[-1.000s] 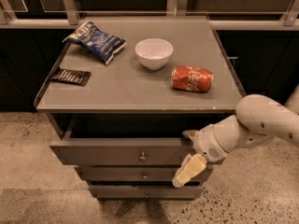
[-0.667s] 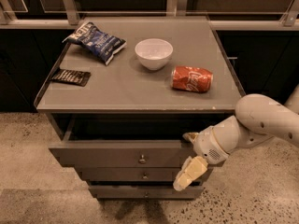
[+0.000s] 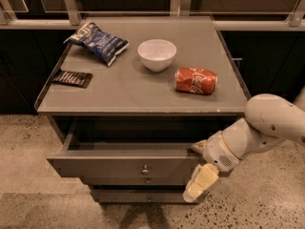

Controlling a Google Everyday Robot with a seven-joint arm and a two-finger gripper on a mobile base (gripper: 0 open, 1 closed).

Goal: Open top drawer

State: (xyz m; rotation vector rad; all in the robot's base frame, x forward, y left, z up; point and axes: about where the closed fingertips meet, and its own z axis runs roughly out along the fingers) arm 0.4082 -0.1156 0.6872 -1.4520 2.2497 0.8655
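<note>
The top drawer (image 3: 105, 167) is a flat grey front with a small round metal knob (image 3: 145, 169). It stands pulled out from the grey cabinet, and its dark inside shows. My gripper (image 3: 192, 171) is at the right end of the drawer front. Its fingers are spread: the upper one (image 3: 198, 147) is at the top edge of the front and the lower one (image 3: 200, 182) hangs in front of it. Two narrower drawer fronts (image 3: 143, 194) below stay closed.
On the cabinet top (image 3: 119, 92) lie a blue chip bag (image 3: 97, 42), a white bowl (image 3: 157, 54), a red soda can (image 3: 196, 80) on its side and a dark snack bar (image 3: 72, 78). A speckled floor (image 3: 28, 147) surrounds the cabinet. A counter with railings runs behind.
The top drawer has slid out a little further toward the camera, and my gripper has moved with it at the right end of the front.
</note>
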